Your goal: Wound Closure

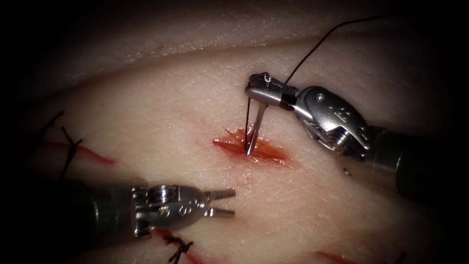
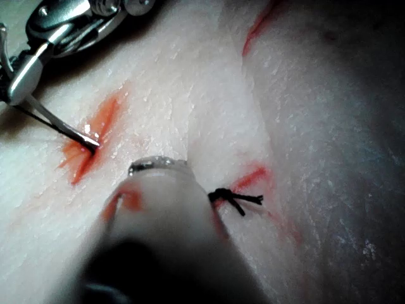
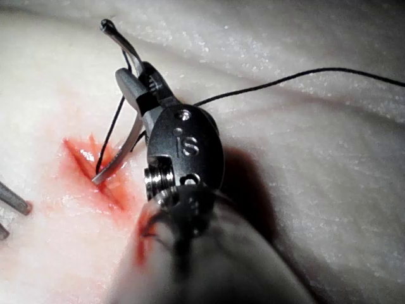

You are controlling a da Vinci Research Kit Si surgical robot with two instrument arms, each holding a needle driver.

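While in right tool [image 1: 257, 90], needle [image 1: 255, 128] in cut [image 1: 274, 152]

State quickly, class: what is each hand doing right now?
Left hand: open, holding nothing.
Right hand: shut on the needle near its thread end; the needle's tip is in the cut.

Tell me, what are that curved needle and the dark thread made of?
The thin curved silver needle, gripped near its rear end by the right hand with its tip in the red cut, looks like polished steel: it glints. The thin black thread looks matte, likely a synthetic or silk strand; hard to tell.
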